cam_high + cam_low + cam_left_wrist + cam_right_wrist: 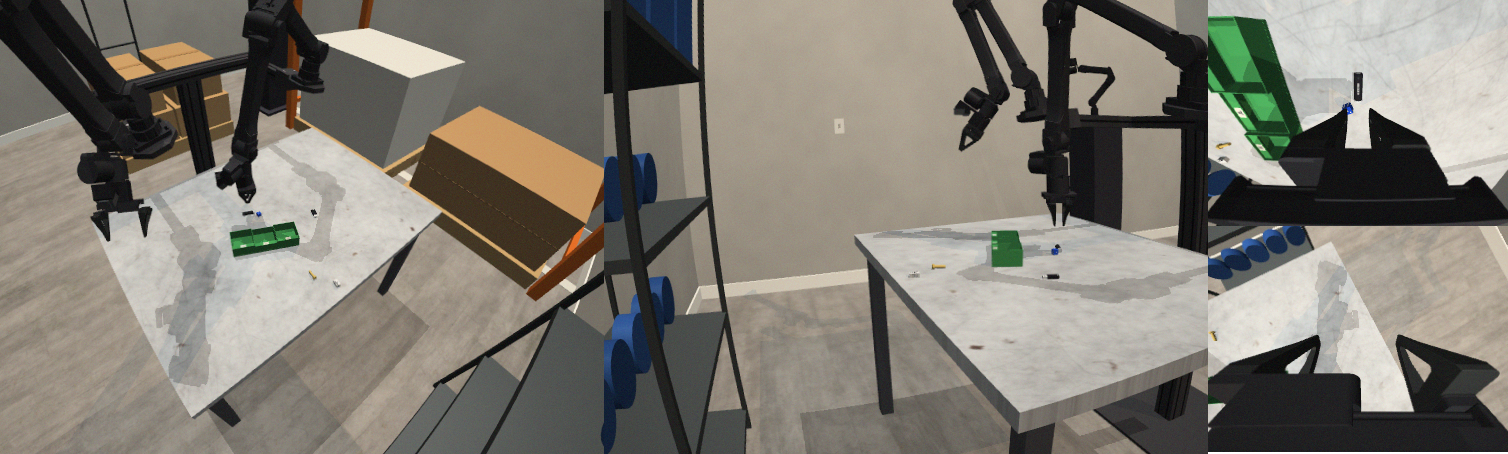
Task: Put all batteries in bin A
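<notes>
A black cylinder with a pale label (248, 213) (1358, 86) lies beside a small blue object (259, 214) (1055, 251) (1348, 108). A black-and-white piece (314, 213) (1051, 276) lies apart. The three joined green bins (266, 246) (1007, 258) (1284, 95) stand flat; their small labels are unreadable, and I see only these white patches inside. My left gripper (247, 200) (1059, 225) (1358, 112) is partly open and empty, above the table near the black cylinder and blue object. My right gripper (127, 238) (961, 149) (1358, 339) is wide open and empty, high near the table's edge.
A yellow screw-like piece (312, 275) (938, 266) (1223, 145) (1213, 336) and a small silvery piece (336, 283) (914, 274) (1223, 160) lie on the other side of the bins from my left gripper, near the table's long edge.
</notes>
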Motion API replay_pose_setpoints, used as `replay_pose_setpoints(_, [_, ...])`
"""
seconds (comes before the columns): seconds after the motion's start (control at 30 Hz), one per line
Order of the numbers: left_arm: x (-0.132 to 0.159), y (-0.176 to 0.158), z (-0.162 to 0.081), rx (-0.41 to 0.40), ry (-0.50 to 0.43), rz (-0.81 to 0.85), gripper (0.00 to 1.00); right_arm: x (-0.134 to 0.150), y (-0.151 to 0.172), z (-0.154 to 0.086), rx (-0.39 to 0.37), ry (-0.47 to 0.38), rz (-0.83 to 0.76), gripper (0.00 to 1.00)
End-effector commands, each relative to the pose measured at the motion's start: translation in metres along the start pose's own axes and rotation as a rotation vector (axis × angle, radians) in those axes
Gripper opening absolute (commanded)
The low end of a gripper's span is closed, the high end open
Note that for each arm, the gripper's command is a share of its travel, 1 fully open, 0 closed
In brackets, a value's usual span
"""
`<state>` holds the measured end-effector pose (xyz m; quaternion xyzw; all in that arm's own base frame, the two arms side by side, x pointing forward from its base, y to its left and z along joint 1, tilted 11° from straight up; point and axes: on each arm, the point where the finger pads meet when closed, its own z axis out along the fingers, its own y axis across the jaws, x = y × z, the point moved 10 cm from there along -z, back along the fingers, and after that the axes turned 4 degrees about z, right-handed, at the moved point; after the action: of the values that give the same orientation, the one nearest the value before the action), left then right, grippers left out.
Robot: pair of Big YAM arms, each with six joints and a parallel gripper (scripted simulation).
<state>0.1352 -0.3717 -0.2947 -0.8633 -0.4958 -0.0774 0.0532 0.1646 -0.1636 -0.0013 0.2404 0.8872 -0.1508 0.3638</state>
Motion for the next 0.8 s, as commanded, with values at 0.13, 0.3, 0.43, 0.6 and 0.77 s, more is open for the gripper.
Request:
replay_pose_setpoints(0.13, [-0.012,0.010,-0.013,-0.022,-0.024,0.008,0.28,-0.002,-0.002,-0.005,0.005,-0.012,-0.004,1.00])
replay_pose_setpoints(0.3, [-0.012,0.010,-0.013,-0.021,-0.023,0.008,0.28,-0.002,-0.002,-0.005,0.005,-0.012,-0.004,1.00])
replay_pose_setpoints(0.43, [-0.003,0.006,0.016,-0.010,-0.014,0.003,0.28,-0.002,-0.002,-0.005,0.005,-0.012,-0.004,1.00])
replay_pose_setpoints(0.6, [0.001,0.004,0.033,-0.008,-0.013,-0.001,0.28,-0.002,-0.002,-0.005,0.005,-0.012,-0.004,1.00])
replay_pose_setpoints(0.77, [0.004,0.000,0.053,-0.008,-0.011,-0.001,0.28,-0.002,-0.002,-0.005,0.005,-0.012,-0.004,1.00])
